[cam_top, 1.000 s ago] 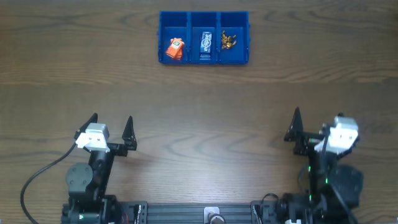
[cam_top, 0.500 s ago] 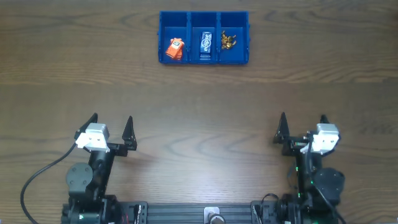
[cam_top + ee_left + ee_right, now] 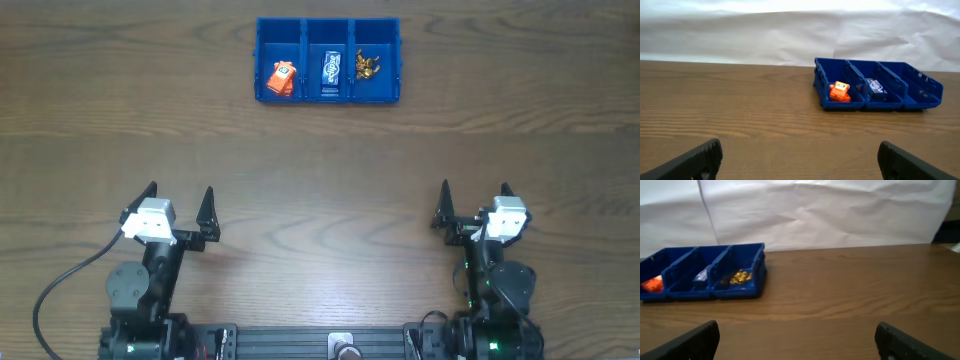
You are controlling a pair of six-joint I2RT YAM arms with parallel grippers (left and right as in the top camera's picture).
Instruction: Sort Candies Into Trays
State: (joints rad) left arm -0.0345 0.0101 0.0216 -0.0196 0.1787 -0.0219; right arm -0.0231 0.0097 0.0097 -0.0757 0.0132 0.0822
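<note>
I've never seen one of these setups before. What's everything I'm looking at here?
Table: one, brown wood, under everything.
Tray: one, blue, three compartments, far side of the table, about midway between the arms.
Orange candy: one or two, hard to count, in the tray's left compartment.
Blue-and-white candy: at least one, in the middle compartment.
Gold candies: a few, in the right compartment.
Backdrop: white sheet, behind the table's far edge.
Cable: one, black, looping off the left arm.
Left arm: black with a white wrist block, near edge, jaws open and holding nothing.
Right arm: same colours, near edge, jaws open and holding nothing.
</note>
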